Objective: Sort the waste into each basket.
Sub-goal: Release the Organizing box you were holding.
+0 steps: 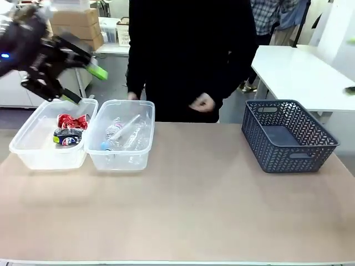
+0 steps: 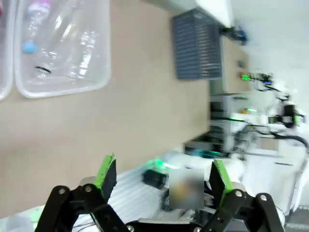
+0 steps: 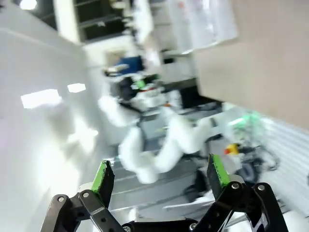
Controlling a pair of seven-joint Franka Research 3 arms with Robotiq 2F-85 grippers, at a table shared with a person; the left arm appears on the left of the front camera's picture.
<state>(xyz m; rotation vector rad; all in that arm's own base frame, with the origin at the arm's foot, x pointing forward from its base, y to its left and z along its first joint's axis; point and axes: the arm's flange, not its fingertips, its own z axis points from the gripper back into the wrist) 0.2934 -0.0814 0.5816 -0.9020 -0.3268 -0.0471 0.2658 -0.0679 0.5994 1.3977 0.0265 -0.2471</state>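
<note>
Hovering above the cans' tub [image 1: 39,145], left gripper [image 1: 84,84] wide apart, empty; right gripper [image 3: 159,176] likewise.

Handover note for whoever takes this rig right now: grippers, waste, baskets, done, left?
Left gripper: open, nothing held, raised above the left clear tub.
Right gripper: open, nothing held, aimed away from the table.
Waste: cans in the left tub, bottles in the right clear tub.
Done: cans and bottles each in their own tub.
Left: no loose waste in view on the table.
</note>
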